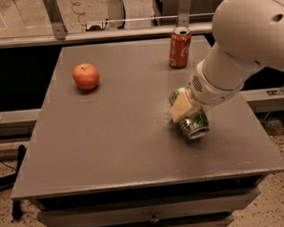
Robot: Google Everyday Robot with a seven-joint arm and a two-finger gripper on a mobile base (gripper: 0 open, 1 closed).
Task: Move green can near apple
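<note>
The green can (194, 122) lies tilted on its side in my gripper (189, 114), its silver top facing the camera, right of the table's middle and just above the surface. One cream finger (181, 108) shows on the can's left side; the other is hidden behind the can. The gripper is shut on the can. The apple (86, 76), round and red-orange, sits at the far left of the grey table (110, 136), well apart from the can. My white arm (243, 38) reaches in from the upper right.
A red-orange cola can (179, 47) stands upright near the table's back edge, just behind the gripper. A metal rail runs behind the table. The floor drops off at the table's left, right and front edges.
</note>
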